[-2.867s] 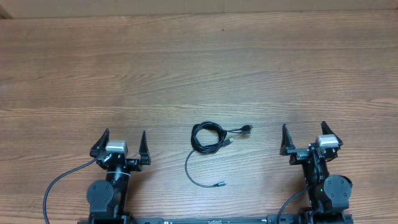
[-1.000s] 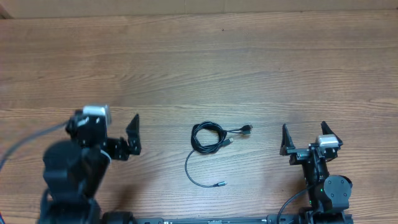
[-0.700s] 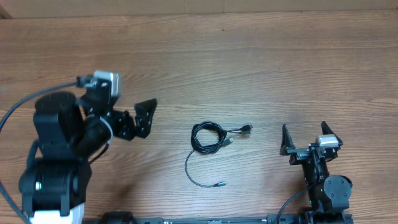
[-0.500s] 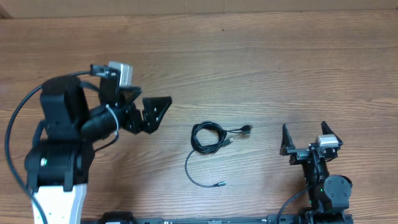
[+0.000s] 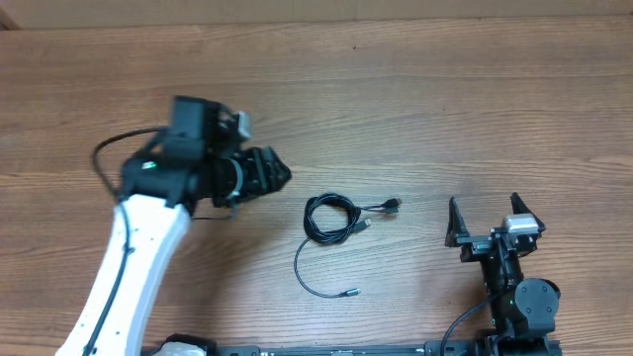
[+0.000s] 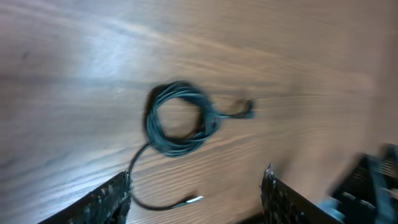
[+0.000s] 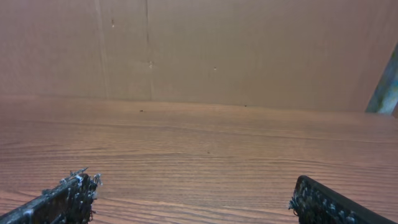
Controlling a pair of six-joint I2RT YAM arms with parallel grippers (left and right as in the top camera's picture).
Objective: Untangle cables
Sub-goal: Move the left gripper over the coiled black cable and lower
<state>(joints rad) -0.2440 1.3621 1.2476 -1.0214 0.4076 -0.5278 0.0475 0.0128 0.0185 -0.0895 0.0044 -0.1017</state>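
Note:
The cables (image 5: pixel 331 218) lie as a small black coil at the table's middle, with two plugs (image 5: pixel 394 205) sticking out to the right and a loose tail curving down to a metal tip (image 5: pixel 348 293). My left gripper (image 5: pixel 272 174) hovers just left of the coil and above it, pointing toward it. In the left wrist view the coil (image 6: pixel 177 118) sits ahead of the gripper (image 6: pixel 198 175), whose jaws stand apart with only the tail's tip between them on the table below. My right gripper (image 5: pixel 485 210) rests open near the front right, empty (image 7: pixel 193 186).
The wooden table (image 5: pixel 445 99) stretches bare behind the coil. A cardboard wall (image 7: pixel 199 43) stands at the far edge. The right arm's base (image 5: pixel 524 302) sits at the front right edge.
The left arm has risen from its rest at the front left and swung right toward the coil. Its jaws have narrowed somewhat. The cables and the right arm have not moved.

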